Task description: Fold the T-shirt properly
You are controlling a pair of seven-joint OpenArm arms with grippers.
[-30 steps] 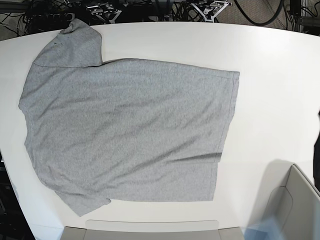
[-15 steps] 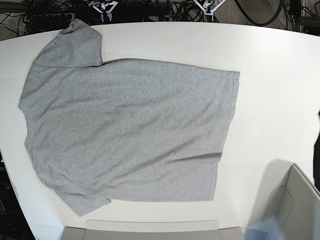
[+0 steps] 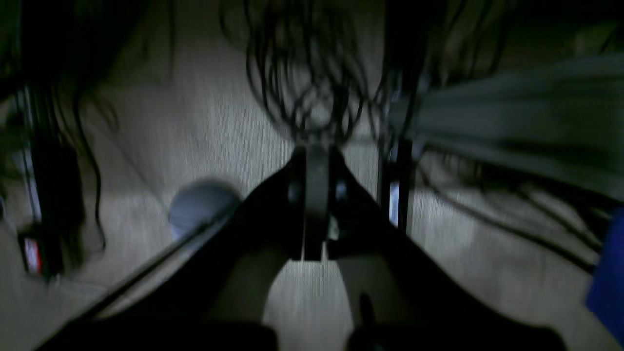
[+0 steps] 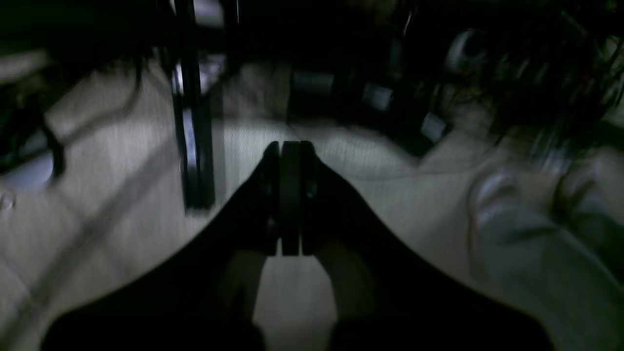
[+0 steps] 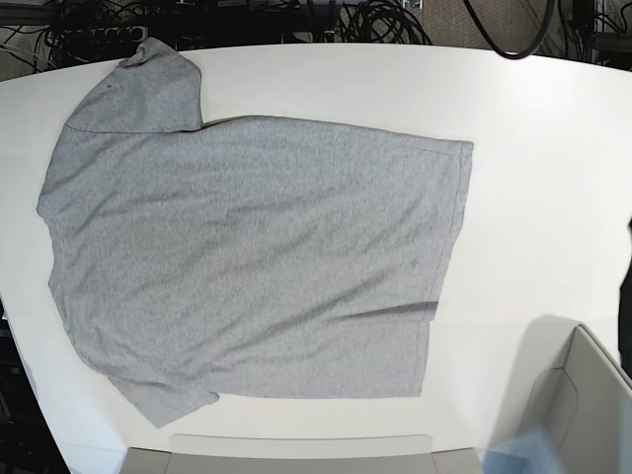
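Observation:
The light grey T-shirt [image 5: 247, 257] lies spread flat on the white table [image 5: 533, 168] in the base view, plain side up, collar end at the left, hem at the right. One sleeve [image 5: 143, 89] points to the far left corner, the other [image 5: 163, 395] to the near edge. No gripper shows in the base view. My left gripper [image 3: 314, 243] is shut and empty in its wrist view, over the floor and cables. My right gripper [image 4: 287, 243] is shut and empty in its wrist view, also over the floor. The shirt shows in neither wrist view.
A grey box [image 5: 583, 405] stands at the table's near right corner. A grey panel [image 5: 296, 449] lies along the near edge. Black cables [image 5: 375, 20] hang behind the far edge. Both wrist views are dark and blurred.
Both grippers, seen at the far table edge earlier, have drawn back out of the base view. The T-shirt has not moved.

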